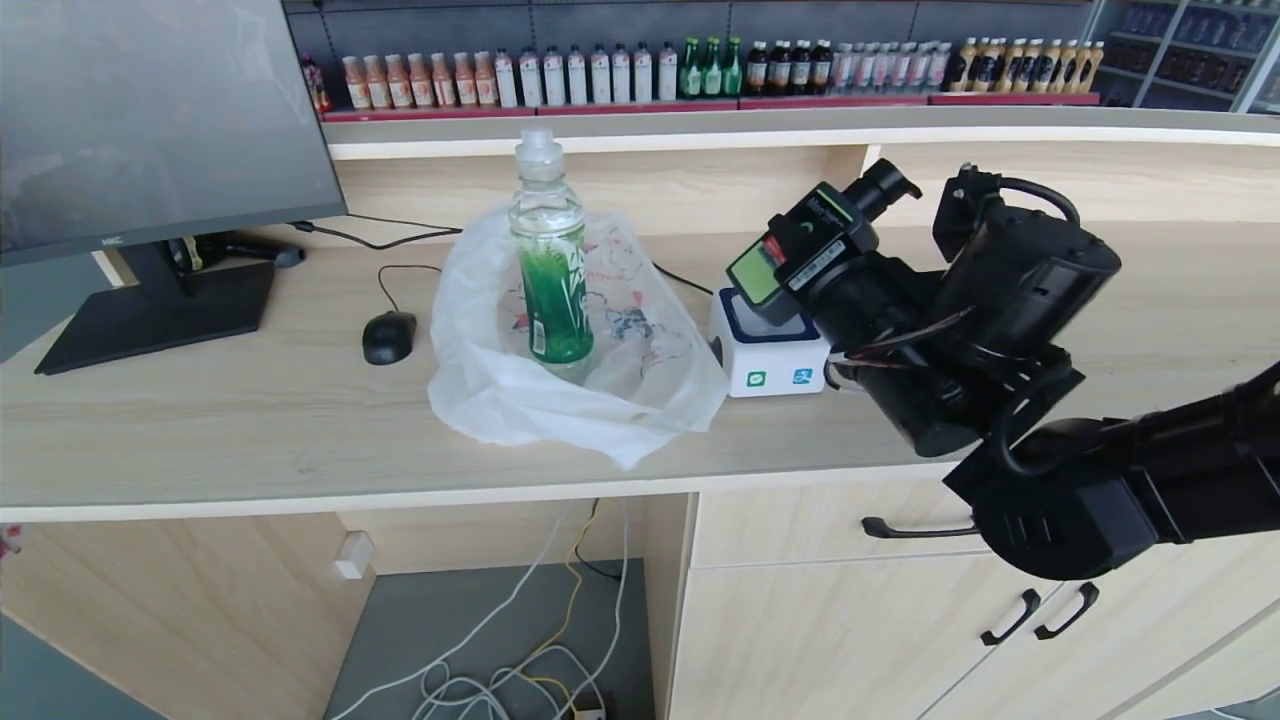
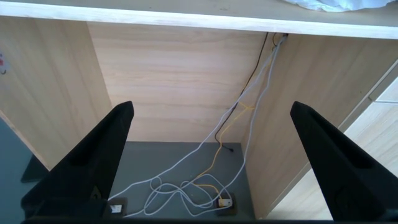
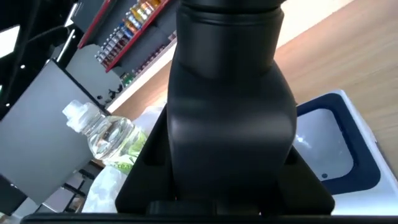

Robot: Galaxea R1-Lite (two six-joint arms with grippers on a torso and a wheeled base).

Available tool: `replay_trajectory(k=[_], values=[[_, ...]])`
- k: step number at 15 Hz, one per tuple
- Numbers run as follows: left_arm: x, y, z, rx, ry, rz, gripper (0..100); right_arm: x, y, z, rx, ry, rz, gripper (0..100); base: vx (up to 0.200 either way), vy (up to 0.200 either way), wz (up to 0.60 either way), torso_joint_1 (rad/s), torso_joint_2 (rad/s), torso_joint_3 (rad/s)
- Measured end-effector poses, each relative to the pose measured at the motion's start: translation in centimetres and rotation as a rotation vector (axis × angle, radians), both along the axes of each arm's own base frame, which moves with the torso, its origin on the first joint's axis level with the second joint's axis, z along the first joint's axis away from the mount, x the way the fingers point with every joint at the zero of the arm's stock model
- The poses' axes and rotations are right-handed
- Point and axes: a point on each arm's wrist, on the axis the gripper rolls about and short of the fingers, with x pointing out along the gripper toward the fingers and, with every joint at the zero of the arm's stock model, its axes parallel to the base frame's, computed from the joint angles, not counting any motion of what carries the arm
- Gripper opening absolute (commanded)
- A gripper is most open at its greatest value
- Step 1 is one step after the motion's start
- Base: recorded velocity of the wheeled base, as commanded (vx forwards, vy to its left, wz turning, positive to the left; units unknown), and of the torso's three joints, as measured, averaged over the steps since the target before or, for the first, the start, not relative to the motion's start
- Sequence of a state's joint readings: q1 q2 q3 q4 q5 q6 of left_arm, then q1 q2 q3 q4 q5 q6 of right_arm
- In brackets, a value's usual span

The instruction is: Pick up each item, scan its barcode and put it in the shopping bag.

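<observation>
Right end effector (image 1: 850,300), grasping a dark bottle (image 1: 800,250) slanted over the scanner (image 1: 770,370), has the shopping bag (image 1: 480,400) just left of that scanner; left end effector (image 2: 211,168) hangs released, farther off.

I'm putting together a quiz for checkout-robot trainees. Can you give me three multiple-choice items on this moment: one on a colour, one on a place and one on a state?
1. What colour frames the top window of the white box-shaped scanner?
A) red B) blue C) yellow

2. Where is the clear plastic bottle with the green label?
A) lying flat beside the scanner B) on top of the scanner C) upright in the white plastic shopping bag

3. What state is the right gripper in?
A) open and empty B) shut on the black bottle with a green and red label C) shut on the green-labelled bottle

Answers:
1. B, a blue rim rings the window.
2. C, the bag's sides rise around the bottle.
3. B, the black bottle is held above the scanner.
</observation>
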State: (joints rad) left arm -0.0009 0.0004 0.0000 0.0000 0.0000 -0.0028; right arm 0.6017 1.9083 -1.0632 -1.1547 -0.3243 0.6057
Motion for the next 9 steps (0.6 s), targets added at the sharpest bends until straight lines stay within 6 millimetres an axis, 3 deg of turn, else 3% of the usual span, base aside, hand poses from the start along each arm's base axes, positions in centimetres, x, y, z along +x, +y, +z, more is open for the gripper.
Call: replay_trajectory(k=[9], values=[[0.0, 0.0, 0.0, 0.0, 0.0, 0.0, 100, 3.9, 1.1, -0.3, 0.193, 0.197, -0.1, 0, 0.0, 0.0, 0.0, 0.0, 0.0, 0.0]])
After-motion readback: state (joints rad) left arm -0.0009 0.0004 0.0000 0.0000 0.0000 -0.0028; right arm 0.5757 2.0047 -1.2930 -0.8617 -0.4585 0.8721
